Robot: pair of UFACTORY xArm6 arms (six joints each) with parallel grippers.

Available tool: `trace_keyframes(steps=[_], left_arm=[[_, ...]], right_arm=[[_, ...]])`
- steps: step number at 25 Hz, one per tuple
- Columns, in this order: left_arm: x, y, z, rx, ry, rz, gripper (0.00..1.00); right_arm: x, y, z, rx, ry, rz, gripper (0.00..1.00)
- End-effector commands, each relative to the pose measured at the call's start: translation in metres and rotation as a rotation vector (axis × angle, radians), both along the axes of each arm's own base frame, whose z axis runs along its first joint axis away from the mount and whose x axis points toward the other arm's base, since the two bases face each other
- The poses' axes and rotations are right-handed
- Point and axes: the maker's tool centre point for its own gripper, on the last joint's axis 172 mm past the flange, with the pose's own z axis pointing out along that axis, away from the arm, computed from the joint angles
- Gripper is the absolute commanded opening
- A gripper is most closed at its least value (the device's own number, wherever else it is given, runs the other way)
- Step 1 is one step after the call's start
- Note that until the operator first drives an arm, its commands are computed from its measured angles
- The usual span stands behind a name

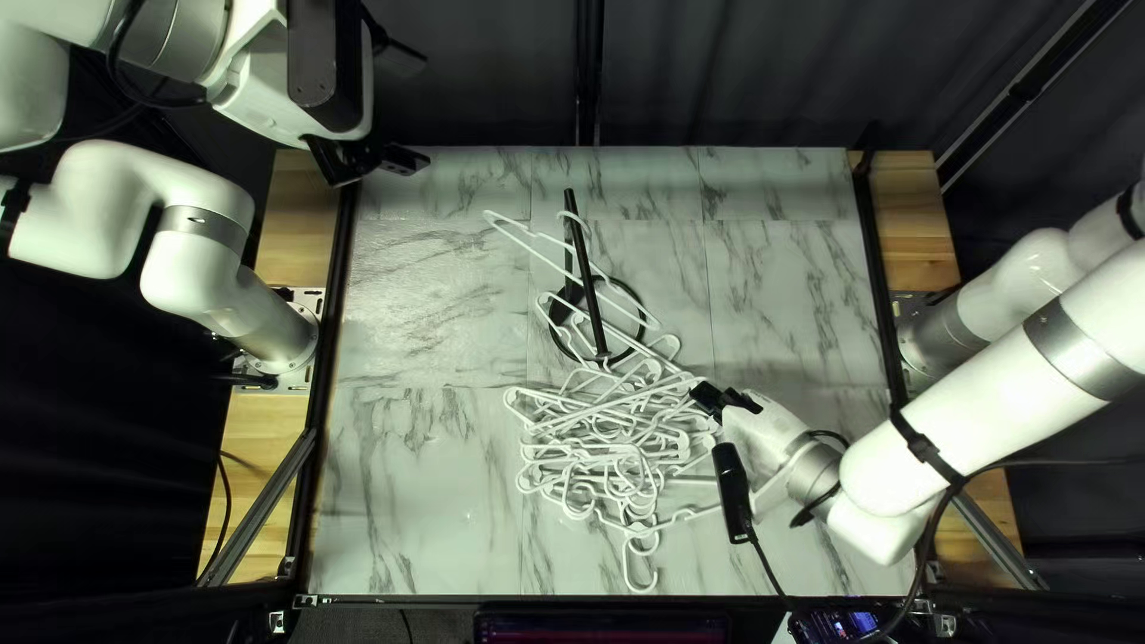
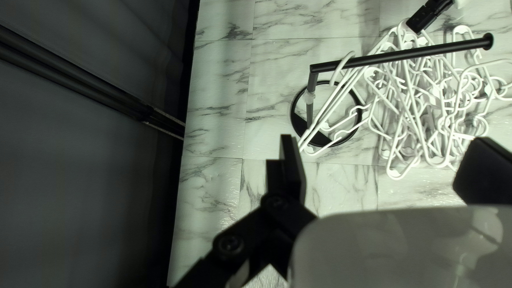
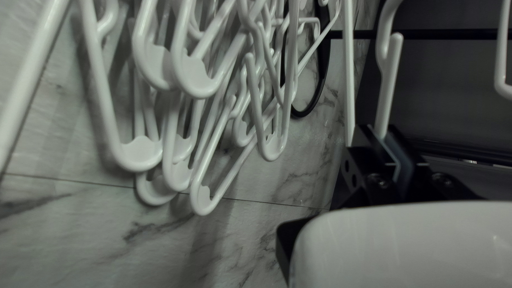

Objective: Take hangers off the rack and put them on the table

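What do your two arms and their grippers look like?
My left arm and right arm are white and rounded, with grey metal bands, black straps and black cables. The left gripper and right gripper have black fingers on black links.

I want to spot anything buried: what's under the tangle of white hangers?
Marbled table shows through gaps in the hangers; what they cover can't be seen.

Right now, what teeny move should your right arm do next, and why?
I'd probably ease my right gripper slightly down, towards the heap of thin white hangers beside it, because its fingers hold one white hanger. Slowly, though: I can't tell if that one is clear of the black rack.
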Motion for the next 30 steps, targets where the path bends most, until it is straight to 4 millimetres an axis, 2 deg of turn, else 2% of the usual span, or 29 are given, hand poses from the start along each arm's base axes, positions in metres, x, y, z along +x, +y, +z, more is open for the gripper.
trace_keyframes(steps=[1, 5, 13, 15, 19, 20, 21, 22, 23, 30], left_arm=[[0.0, 0.0, 0.0, 0.0, 0.0, 0.0, 1.0], [0.0, 0.0, 0.0, 0.0, 0.0, 0.0, 1.0], [0.0, 0.0, 0.0, 0.0, 0.0, 0.0, 1.0], [0.0, 0.0, 0.0, 0.0, 0.0, 0.0, 1.0], [0.0, 0.0, 0.0, 0.0, 0.0, 0.0, 1.0], [0.0, 0.0, 0.0, 0.0, 0.0, 0.0, 1.0], [0.0, 0.0, 0.0, 0.0, 0.0, 0.0, 1.0], [0.0, 0.0, 0.0, 0.0, 0.0, 0.0, 1.0], [0.0, 0.0, 0.0, 0.0, 0.0, 0.0, 1.0], [0.0, 0.0, 0.0, 0.0, 0.0, 0.0, 1.0]], right_arm=[[0.005, 0.005, 0.008, -0.051, -0.067, -0.07, 0.0], [0.003, 0.004, 0.01, -0.107, -0.11, -0.106, 0.0], [0.004, 0.007, -0.016, -0.13, -0.118, -0.05, 0.0], [0.002, 0.008, -0.019, -0.132, -0.116, -0.044, 0.05], [0.003, 0.008, -0.022, -0.141, -0.117, -0.04, 0.08], [0.004, 0.008, -0.022, -0.142, -0.117, -0.04, 0.12], [0.005, 0.009, -0.023, -0.142, -0.115, -0.039, 0.33], [0.005, 0.009, -0.023, -0.142, -0.114, -0.038, 0.97], [0.005, 0.009, -0.024, -0.138, -0.108, -0.037, 1.0], [0.004, 0.023, -0.018, -0.044, -0.051, -0.003, 1.0]])
